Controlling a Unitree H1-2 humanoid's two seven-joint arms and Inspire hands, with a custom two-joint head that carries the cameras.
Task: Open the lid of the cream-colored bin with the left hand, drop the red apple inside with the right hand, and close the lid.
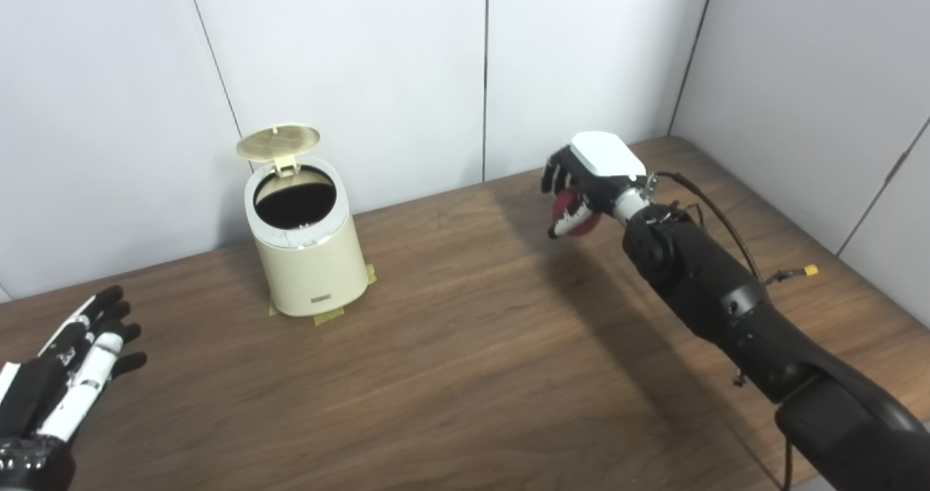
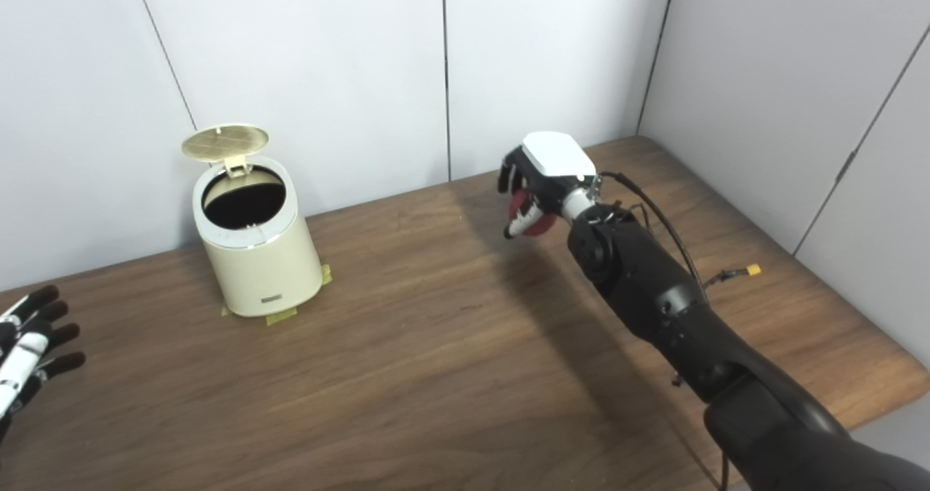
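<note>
Fingers (image 1: 558,179) of my right hand (image 1: 581,186) are curled around the apple (image 1: 574,206), which shows red beneath the palm with the thumb under it. That hand holds the fruit above the table (image 1: 465,375), off to the right of the bin (image 1: 305,251) and well apart from it, near the back wall. A white plate covers the back of the hand, and the dark arm runs down to the lower right corner, with a thin cable and a small yellow connector (image 1: 810,270) beside the forearm

On my left side I see the left hand (image 1: 73,353) low at the picture's edge, near the table's front left. Its fingers are spread and straight, holding nothing, and it is well apart from the bin

I see the bin standing upright near the back wall, left of centre, on strips of yellowish tape (image 1: 327,318) stuck to the wood. Its lid (image 1: 278,141) is open, tipped up and back on its hinge at the rear rim, so the dark inside is in plain view from above. I cannot make out anything lying in it. A small label sits low on its front
</note>
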